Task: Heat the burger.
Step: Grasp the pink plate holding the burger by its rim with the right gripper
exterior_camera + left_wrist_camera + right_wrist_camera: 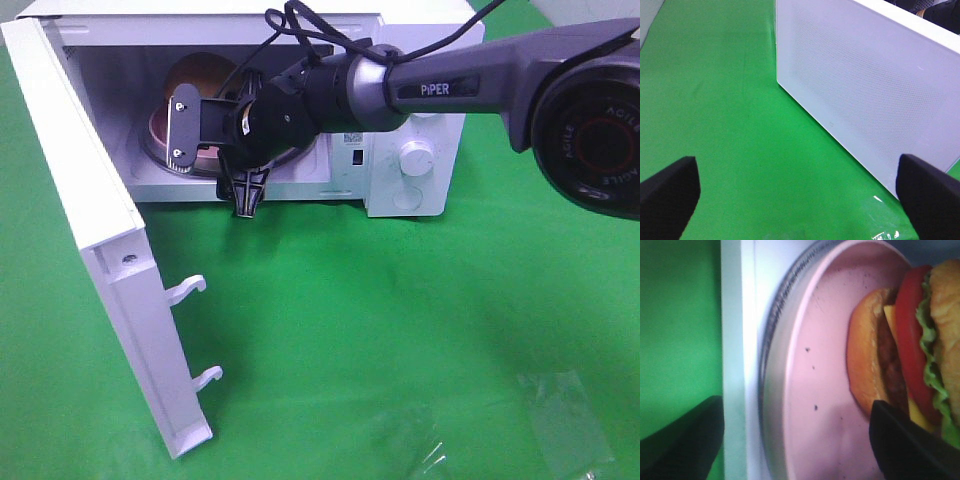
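Observation:
The burger, golden bun with tomato and lettuce, lies on a round pink plate inside the open white microwave. My right gripper reaches into the microwave's mouth, turned on its side. In the right wrist view the burger rests on the pink plate, and my right gripper is open. One finger stands over the green cloth outside and the other over the plate by the burger, and nothing is pinched. My left gripper is open, facing the door's outer face.
The microwave door swings wide to the left, its latch hooks pointing right. The plate sits on a glass turntable. Control knobs are on the microwave's right side. Clear plastic wrap lies on the green cloth at front right.

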You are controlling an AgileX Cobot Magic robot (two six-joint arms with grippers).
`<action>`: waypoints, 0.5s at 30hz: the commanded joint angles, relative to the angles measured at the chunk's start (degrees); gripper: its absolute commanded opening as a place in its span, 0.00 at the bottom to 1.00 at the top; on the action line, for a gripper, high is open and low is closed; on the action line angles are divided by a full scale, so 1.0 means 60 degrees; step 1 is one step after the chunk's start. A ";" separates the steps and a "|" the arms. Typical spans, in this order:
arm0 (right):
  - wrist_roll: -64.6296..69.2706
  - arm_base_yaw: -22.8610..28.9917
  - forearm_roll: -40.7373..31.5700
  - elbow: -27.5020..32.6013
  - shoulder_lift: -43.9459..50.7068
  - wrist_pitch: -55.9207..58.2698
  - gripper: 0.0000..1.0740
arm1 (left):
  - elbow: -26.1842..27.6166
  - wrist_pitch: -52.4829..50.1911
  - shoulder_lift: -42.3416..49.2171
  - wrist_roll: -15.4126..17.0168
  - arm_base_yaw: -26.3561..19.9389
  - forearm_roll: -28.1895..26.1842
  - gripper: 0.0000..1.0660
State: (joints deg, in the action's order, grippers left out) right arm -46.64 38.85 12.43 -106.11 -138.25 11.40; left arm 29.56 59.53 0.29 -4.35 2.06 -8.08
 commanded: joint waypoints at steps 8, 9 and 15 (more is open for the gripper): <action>-0.1089 0.0086 -0.1891 -0.0010 0.0181 0.0286 0.71 | -0.0029 -0.0076 0.0067 0.0019 -0.0029 0.0048 0.94; -0.1089 0.0086 -0.1891 -0.0010 0.0181 0.0286 0.71 | -0.0029 -0.0076 0.0067 0.0019 -0.0029 0.0048 0.94; -0.1136 0.0048 -0.2206 -0.0010 0.0172 0.0248 0.68 | -0.0029 -0.0076 0.0067 0.0019 -0.0029 0.0048 0.94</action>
State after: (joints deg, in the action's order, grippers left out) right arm -52.71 39.36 0.86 -106.11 -138.03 13.12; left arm 29.56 59.53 0.29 -4.35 2.06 -8.08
